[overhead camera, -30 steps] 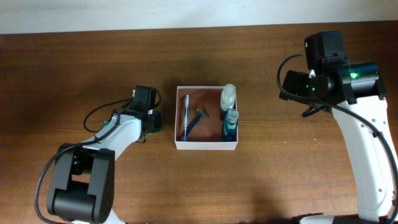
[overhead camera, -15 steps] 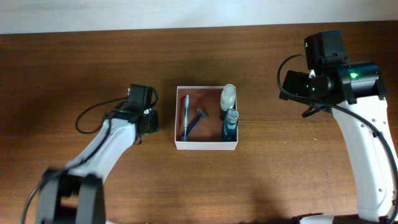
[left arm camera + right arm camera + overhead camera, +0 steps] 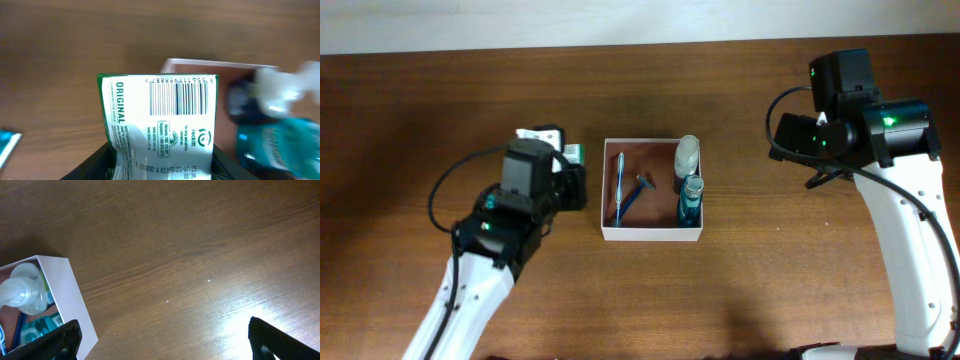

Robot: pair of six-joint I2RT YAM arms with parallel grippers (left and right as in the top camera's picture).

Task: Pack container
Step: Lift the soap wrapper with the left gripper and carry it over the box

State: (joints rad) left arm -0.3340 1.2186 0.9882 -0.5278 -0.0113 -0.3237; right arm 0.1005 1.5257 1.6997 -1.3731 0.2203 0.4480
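The container is a square white-walled box with a reddish-brown floor, mid-table. Inside lie a blue pen-like stick and a blue razor. A clear bottle and a blue bottle stand at its right wall. My left gripper is shut on a green-and-white packet with a barcode. It is held above the table just left of the container rim. My right gripper hangs open over bare wood, right of the container wall.
A small teal-edged item lies on the wood at the lower left of the left wrist view. The dark wooden table ends at a pale strip along the far edge. The right arm stands at the far right.
My left arm has risen with the packet, and now sits close beside the container's left wall. The right arm has not moved.
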